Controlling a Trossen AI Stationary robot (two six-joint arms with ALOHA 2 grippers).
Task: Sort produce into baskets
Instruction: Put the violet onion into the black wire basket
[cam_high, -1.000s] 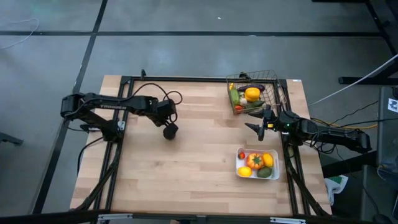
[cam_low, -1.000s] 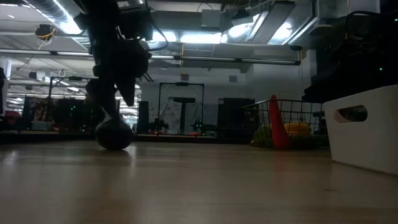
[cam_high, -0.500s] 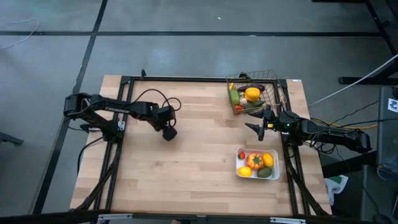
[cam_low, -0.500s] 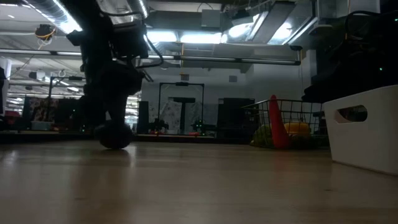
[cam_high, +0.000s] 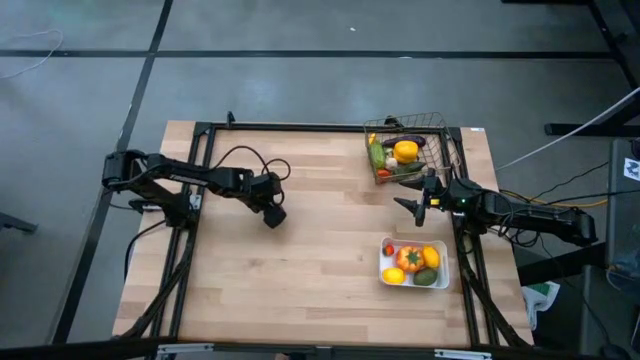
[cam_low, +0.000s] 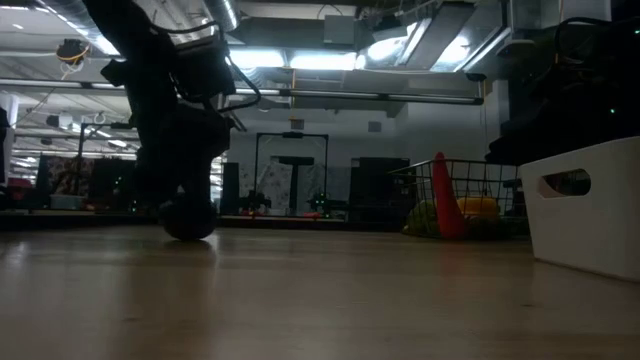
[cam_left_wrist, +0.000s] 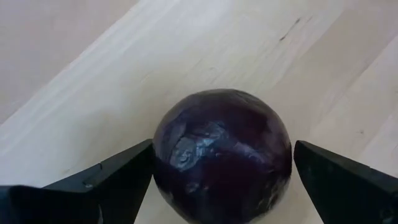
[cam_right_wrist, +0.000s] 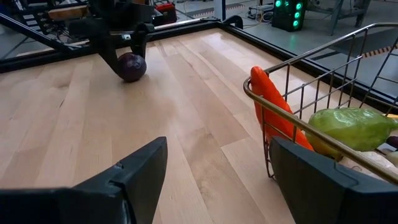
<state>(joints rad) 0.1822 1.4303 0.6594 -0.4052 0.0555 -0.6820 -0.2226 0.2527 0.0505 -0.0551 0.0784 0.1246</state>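
Note:
A dark purple round piece of produce (cam_left_wrist: 222, 155) rests on the bare table left of centre, also visible in the right wrist view (cam_right_wrist: 132, 66). My left gripper (cam_high: 273, 214) points steeply down over it, open, one finger on either side, low by the table in the low view (cam_low: 188, 215). My right gripper (cam_right_wrist: 217, 155) hovers open and empty near the table's right edge (cam_high: 405, 205), beside the wire basket (cam_high: 405, 150), which holds an orange carrot (cam_right_wrist: 273, 106), green and yellow pieces. The white tray (cam_high: 413, 262) holds several pieces. My left gripper stands astride the purple ball, fingers coming from above. One finger (cam_left_wrist: 124, 171) lies right against the ball's side (cam_left_wrist: 159, 155); whether it touches, I cannot tell. The other finger (cam_left_wrist: 329, 174) shows a thin gap. The ball sits on the table.
The wire basket stands at the far right corner and the white tray (cam_low: 590, 200) near the right edge, closer to the front. Bare wood (cam_high: 300, 270) stretches across the table's middle and front. A dark frame runs along the table's edges.
My left gripper has come down over the purple ball, so that its fingers now flank it close to the table. The ball has stayed in place. My right arm has kept still.

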